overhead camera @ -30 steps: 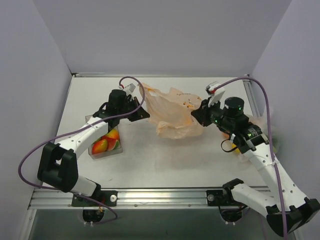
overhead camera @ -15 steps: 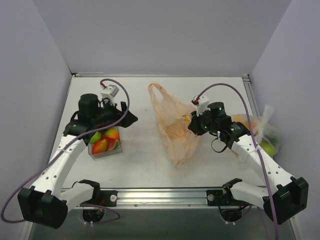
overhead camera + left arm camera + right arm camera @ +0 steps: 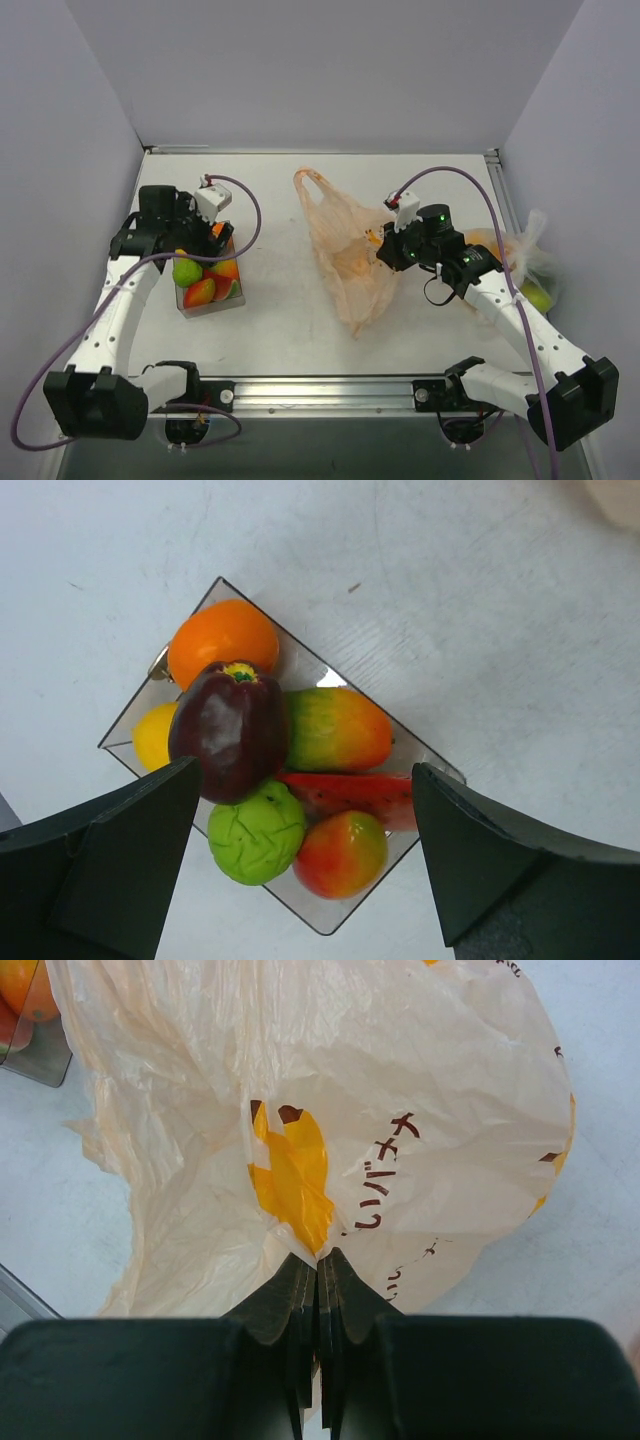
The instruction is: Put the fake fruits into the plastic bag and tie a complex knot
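Observation:
The fake fruits [image 3: 335, 728] lie heaped in a clear tray [image 3: 345, 905]: orange, maroon, yellow, green, a red slice and a red-yellow one. My left gripper [image 3: 305, 780] hangs open right above them, holding nothing. From above, the left gripper [image 3: 200, 245] is over the tray [image 3: 188, 306] at the table's left. The peach plastic bag [image 3: 350, 250] is crinkled in the middle, its right side held up, one handle loop [image 3: 310, 180] open at the back. My right gripper [image 3: 385, 250] is shut on the bag's right edge. In the right wrist view the right gripper [image 3: 320, 1257] pinches the plastic bag [image 3: 350, 1080]. No knot is in view.
A clear whitish bag [image 3: 525, 265] holding fruit sits at the right table edge, behind my right arm. A corner of the tray [image 3: 30, 1020] shows at the right wrist view's top left. Grey walls enclose the table on three sides.
My left gripper has let go of the bag, opened wide and swung back left over the tray. The bag now hangs stretched toward the front, still pinched by my right gripper.

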### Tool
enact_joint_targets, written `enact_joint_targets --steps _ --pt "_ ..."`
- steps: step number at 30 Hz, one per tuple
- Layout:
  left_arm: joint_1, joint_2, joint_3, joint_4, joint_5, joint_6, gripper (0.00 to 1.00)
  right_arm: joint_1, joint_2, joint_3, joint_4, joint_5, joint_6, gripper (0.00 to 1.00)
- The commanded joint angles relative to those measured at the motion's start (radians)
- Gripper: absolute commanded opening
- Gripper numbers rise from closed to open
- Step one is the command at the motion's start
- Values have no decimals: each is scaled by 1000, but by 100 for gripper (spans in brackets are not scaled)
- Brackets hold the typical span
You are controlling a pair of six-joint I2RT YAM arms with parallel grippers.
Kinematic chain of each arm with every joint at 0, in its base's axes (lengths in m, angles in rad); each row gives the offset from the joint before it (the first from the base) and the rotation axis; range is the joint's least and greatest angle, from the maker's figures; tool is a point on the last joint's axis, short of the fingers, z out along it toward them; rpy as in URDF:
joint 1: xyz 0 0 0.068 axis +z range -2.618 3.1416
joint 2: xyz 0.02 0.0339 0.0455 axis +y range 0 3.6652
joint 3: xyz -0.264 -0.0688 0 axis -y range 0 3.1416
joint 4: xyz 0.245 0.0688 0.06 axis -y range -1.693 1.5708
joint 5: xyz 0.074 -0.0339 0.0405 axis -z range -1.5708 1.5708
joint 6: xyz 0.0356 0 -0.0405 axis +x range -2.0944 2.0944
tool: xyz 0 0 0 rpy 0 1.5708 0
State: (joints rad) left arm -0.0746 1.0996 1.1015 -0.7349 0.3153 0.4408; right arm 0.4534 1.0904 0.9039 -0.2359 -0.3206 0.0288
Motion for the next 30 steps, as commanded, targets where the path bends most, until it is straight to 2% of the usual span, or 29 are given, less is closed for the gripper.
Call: enact_joint_targets --steps 1,9,20,27,30 --pt "21 94 44 -37 -21 173 97 1 -6 44 3 -20 8 0" --pt "35 302 121 -43 -111 299 97 -4 5 52 -3 -29 3 0" --pt "36 404 78 52 -171 337 97 -4 20 62 -6 -35 5 0" --pt "41 447 104 34 -163 314 84 -7 23 59 -8 -34 2 0" --pt "41 430 129 2 -122 306 72 -10 25 61 -8 -34 8 0"
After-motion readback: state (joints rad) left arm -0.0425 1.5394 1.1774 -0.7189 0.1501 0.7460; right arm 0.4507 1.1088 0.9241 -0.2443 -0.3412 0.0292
